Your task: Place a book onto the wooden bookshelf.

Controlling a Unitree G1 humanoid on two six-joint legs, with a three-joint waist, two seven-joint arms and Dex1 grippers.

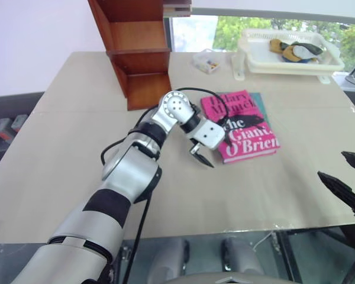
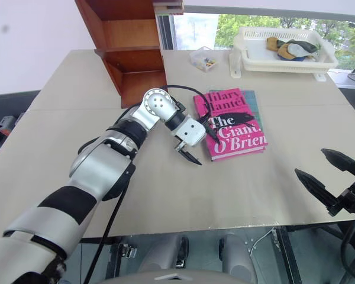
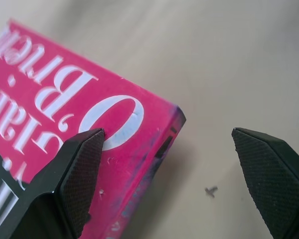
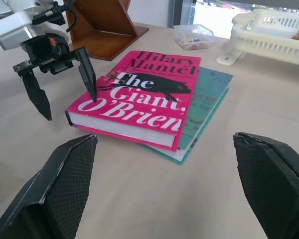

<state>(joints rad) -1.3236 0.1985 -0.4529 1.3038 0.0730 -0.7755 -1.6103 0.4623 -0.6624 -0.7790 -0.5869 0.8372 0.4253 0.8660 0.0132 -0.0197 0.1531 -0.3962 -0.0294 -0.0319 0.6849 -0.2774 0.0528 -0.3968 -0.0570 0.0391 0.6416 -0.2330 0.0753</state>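
Glossy pink book [image 4: 139, 107] flat atop teal book [image 4: 207, 107]
Left gripper [image 4: 60, 82] wide, straddling its corner; right gripper [image 2: 328, 177] wide, empty

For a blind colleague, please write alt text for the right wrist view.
A pink book lies flat on a teal book on a beige table. The open left gripper straddles the pink book's near corner. Behind stand a wooden bookshelf and a white tray.
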